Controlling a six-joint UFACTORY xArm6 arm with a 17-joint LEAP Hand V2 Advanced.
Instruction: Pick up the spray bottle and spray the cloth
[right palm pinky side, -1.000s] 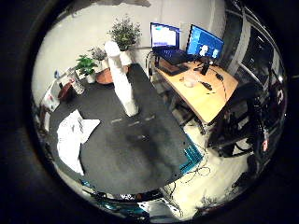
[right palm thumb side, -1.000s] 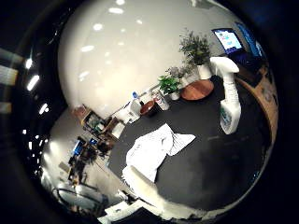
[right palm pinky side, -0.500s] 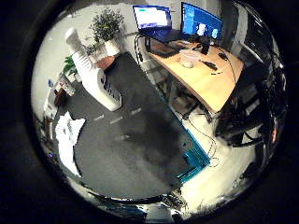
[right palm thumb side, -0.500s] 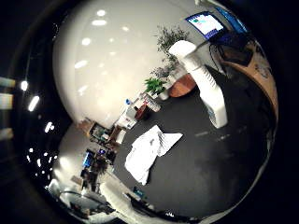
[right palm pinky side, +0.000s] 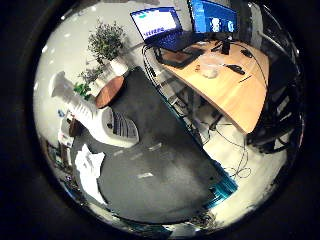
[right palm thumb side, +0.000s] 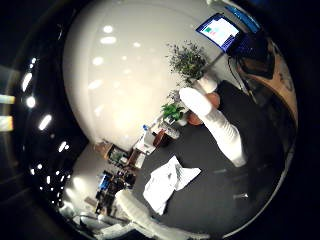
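White spray bottle (right palm thumb side: 216, 126) stands on the dark table (right palm pinky side: 165, 165), nozzle uppermost.

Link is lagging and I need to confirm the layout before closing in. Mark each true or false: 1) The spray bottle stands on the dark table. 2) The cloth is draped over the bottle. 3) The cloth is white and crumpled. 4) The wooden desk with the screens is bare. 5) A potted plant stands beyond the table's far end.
1) True: the white spray bottle stands on the dark table.
2) False: the cloth lies flat on the table, apart from the bottle.
3) True.
4) False: the wooden desk carries a laptop, a monitor and small items.
5) True: a potted plant stands there.
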